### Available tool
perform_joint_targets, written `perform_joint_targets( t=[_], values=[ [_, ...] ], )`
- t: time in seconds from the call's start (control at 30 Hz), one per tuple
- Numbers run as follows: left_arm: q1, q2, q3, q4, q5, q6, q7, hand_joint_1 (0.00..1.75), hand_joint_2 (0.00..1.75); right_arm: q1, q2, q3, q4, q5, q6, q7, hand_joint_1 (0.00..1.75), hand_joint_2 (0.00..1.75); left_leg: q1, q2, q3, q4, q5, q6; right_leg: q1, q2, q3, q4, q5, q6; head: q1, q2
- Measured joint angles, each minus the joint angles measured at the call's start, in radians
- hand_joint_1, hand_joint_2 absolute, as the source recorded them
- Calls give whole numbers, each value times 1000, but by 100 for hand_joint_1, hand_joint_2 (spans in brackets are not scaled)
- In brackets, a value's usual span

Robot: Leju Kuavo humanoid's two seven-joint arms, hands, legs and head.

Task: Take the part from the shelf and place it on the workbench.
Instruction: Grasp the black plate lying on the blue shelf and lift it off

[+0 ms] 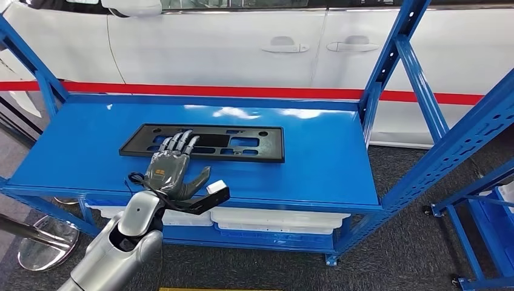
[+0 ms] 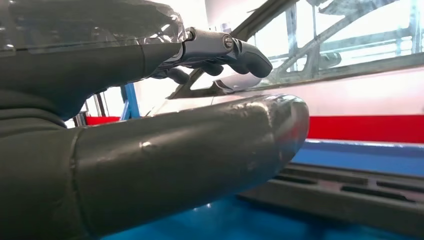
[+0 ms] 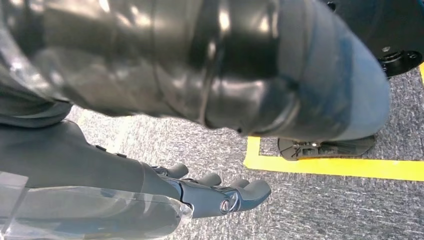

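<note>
On the blue shelf (image 1: 315, 163) my left hand (image 1: 171, 168) hovers, fingers spread, hiding some of the black part (image 1: 242, 142); right hand (image 3: 220, 192) hangs loosely uncurled, empty

A blue metal shelf (image 1: 315, 163) with slanted blue uprights carries a flat black part (image 1: 242, 143), a long rectangular panel with cut-out slots, lying toward the rear middle of its top surface. The shelf stands on grey carpeted floor (image 1: 400, 254).
</note>
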Motion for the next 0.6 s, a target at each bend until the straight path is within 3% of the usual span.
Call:
perform_joint_targets(
  t=[0.03, 0.07, 0.1, 0.17, 0.2, 0.3, 0.37, 0.43, 0.5, 0.53, 0.57, 0.6],
  values=[
    [3, 1, 0, 0, 0, -1, 0, 0, 0, 0, 0, 0, 0, 0, 0, 0, 0, 0, 1, 0, -19, 37, -7, -1, 1, 0, 1, 1, -2, -2, 0, 0],
    [5, 2, 0, 0, 0, -3, 0, 0, 0, 0, 0, 0, 1, 1, 0, 0, 0, 0, 1, 0, -22, 41, 4, 0, 2, 1, 2, 3, -4, -3, 0, 0],
    [5, 3, 0, 0, -1, -4, 0, 0, 0, 0, -1, 0, 2, 2, 0, 0, 0, 0, 1, 0, -9, 10, 31, 2, 2, 1, 5, 4, -7, -3, 0, 0],
    [4, 4, 0, 0, -1, -5, 0, 0, 0, 0, -1, 0, 4, 4, 0, -1, 0, 0, -2, 0, 52, -114, 96, 13, 4, 3, 14, 5, -15, 1, 0, 0],
    [3, 5, 1, 0, -2, -5, 0, 0, 0, 0, -1, 0, 5, 4, 0, -1, 0, 0, -4, 0, 79, -167, 112, 20, 6, 3, 17, 6, -19, 5, 0, 0],
    [4, 6, 1, -1, -2, -5, 0, 0, 0, -2, -1, 0, 7, 5, -3, -2, 0, 0, -10, -1, 104, -218, 107, 32, 8, 2, 18, 1, -23, 18, 0, 0],
    [5, 7, 2, -2, -2, -5, 1, 0, 0, -3, -2, 0, 8, 5, -5, -3, 0, 0, -3, -1, 116, -233, 107, 40, 8, 1, 21, 7, -33, 29, 0, 0],
    [4, 8, 2, -4, -2, -5, 2, 0, 0, -4, -3, 0, 8, 5, -5, -3, 0, 0, 3, -1, 132, -247, 107, 49, 7, 1, -12, 78, -69, 37, 0, 0],
    [7, 8, 2, -4, -2, -6, 2, 0, 0, -3, -3, 0, 8, 5, -5, -3, 0, 0, 2, 0, 140, -249, 100, 55, 4, 2, -93, 213, -116, 43, 0, 0],
    [10, 8, 2, -4, -2, -6, 2, 0, 0, -3, -3, 0, 8, 5, -5, -3, 0, 0, 1, -1, 144, -249, 95, 56, 2, 1, -129, 263, -122, 46, 0, 0],
    [12, 8, 2, -4, -2, -7, 2, 0, 0, -2, -3, 0, 8, 5, -5, -3, 0, 0, 1, -2, 149, -248, 90, 56, 0, 1, -149, 278, -108, 48, 0, 0],
    [14, 8, 2, -4, -2, -7, 2, 0, 0, -1, -4, 0, 8, 5, -5, -3, 0, 0, 2, -3, 156, -247, 85, 54, -2, 1, -148, 252, -73, 49, 0, 0]
  ],
)
